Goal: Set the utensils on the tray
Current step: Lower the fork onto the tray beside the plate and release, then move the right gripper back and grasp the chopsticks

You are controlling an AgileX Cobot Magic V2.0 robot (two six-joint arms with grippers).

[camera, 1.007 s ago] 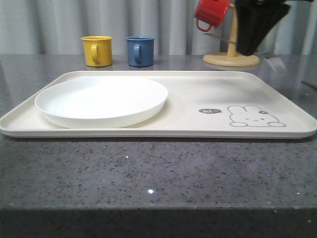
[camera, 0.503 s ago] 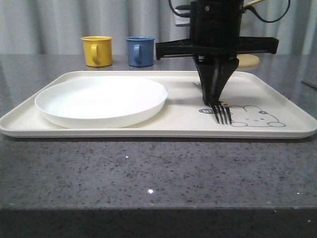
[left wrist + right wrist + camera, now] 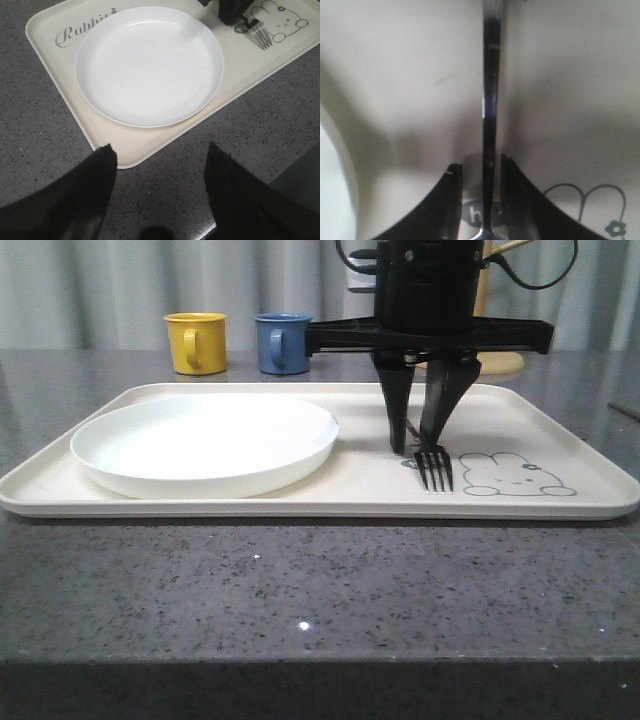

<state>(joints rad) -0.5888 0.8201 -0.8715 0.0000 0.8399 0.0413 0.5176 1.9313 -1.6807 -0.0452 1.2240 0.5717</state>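
Front view, right of centre: right gripper [image 3: 418, 445] pointing straight down over the cream rabbit tray [image 3: 560, 410], fingers parted, released from the fork [image 3: 434, 469]. Fork lying flat on the tray between the fingertips, tines toward the lower edge of the frame, just left of the rabbit drawing [image 3: 515, 476], covering part of the "hi" bubble. Round white plate [image 3: 205, 443] on the tray's left half. Yellow mug [image 3: 196, 342] and blue mug [image 3: 283, 343] in the upper left, beyond the tray. Left wrist view: left gripper [image 3: 160, 165] spread wide above the grey countertop [image 3: 30, 130].
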